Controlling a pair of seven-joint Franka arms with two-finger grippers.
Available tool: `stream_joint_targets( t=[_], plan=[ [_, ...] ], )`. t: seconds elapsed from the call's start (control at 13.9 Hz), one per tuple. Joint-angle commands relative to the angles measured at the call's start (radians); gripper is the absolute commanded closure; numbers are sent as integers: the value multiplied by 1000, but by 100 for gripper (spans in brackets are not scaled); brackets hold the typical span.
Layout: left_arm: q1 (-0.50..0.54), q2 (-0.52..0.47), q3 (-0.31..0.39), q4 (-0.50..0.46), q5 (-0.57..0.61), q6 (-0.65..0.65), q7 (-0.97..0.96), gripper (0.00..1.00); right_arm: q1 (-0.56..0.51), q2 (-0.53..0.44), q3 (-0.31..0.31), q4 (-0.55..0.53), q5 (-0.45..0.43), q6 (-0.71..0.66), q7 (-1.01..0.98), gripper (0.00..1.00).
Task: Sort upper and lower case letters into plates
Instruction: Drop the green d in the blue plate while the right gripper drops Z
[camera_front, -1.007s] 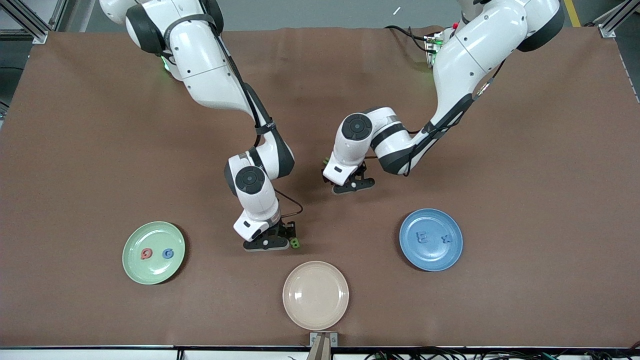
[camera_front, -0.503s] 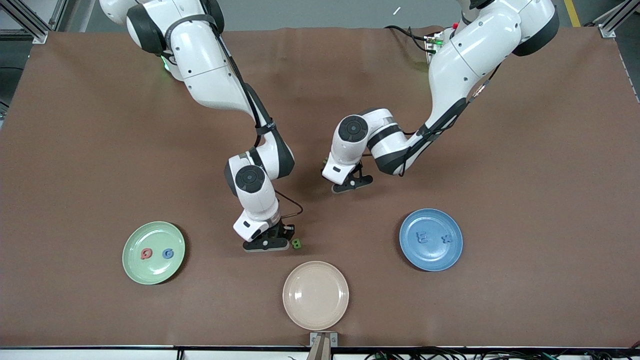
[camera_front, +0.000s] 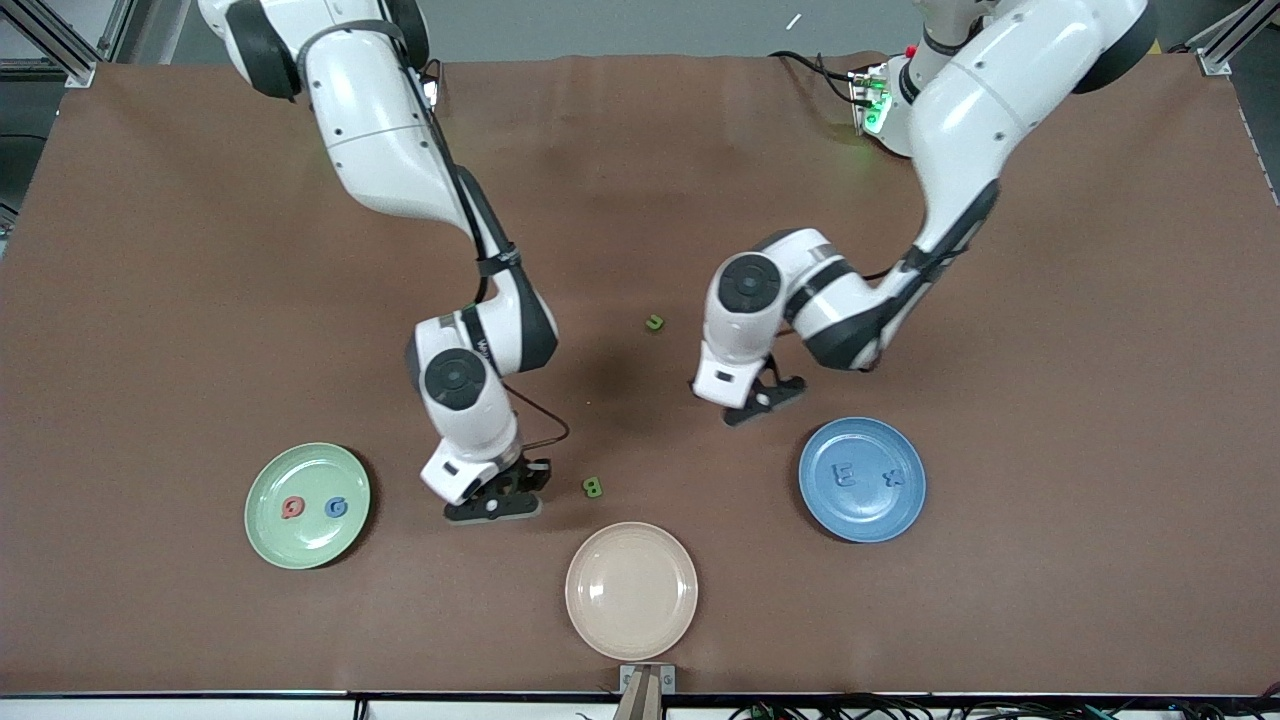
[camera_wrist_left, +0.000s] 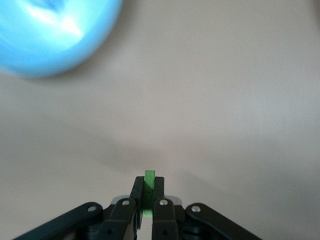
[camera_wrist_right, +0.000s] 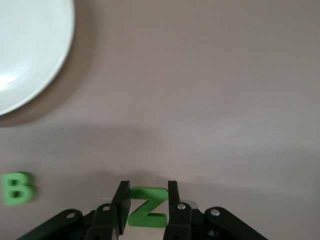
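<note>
The mint green plate (camera_front: 307, 545) holds a red and a blue letter. The blue plate (camera_front: 862, 522) holds a blue E and x. My right gripper (camera_front: 495, 500) is over the mat between the mint green plate and a loose green B (camera_front: 592, 487), shut on a green Z (camera_wrist_right: 146, 207). In its wrist view the right gripper (camera_wrist_right: 146, 192) pinches the Z by its sides. My left gripper (camera_front: 760, 397) hangs over the mat beside the blue plate (camera_wrist_left: 45, 35). In its wrist view the left gripper (camera_wrist_left: 148, 184) is shut on a thin green letter (camera_wrist_left: 149, 176) seen edge-on.
A cream-beige plate (camera_front: 631, 590) lies near the table's front edge, with nothing on it. A small green letter (camera_front: 654, 322) lies on the mat in the middle of the table. The B (camera_wrist_right: 17, 188) also shows in the right wrist view, beside the beige plate (camera_wrist_right: 30, 50).
The right gripper closed on the Z and moved away from the B toward the mint green plate. The left gripper closed on a green letter and moved toward the blue plate, uncovering the small green letter.
</note>
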Motion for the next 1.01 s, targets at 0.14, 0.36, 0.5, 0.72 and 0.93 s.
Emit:
stream_joint_targets(
  t=[0.14, 0.36, 0.5, 0.72, 0.93],
  plan=[
    [166, -62, -13, -69, 14, -49, 139, 98, -127, -99, -63, -34, 0, -117, -478, 95],
    [235, -40, -11, -81, 12, -49, 190, 87, -222, -109, -63, -65, 3, -129, -634, 93],
    [250, -26, -8, -74, 9, -49, 196, 81, -282, -101, -55, -88, 8, -123, -679, 87],
    [246, -7, -5, -49, -5, -48, 190, 64, -283, -96, -54, -115, 12, -111, -664, 19],
    [235, -10, -5, -49, -8, -48, 173, 12, -268, -100, -48, -117, 47, -111, -658, 12]
  ],
)
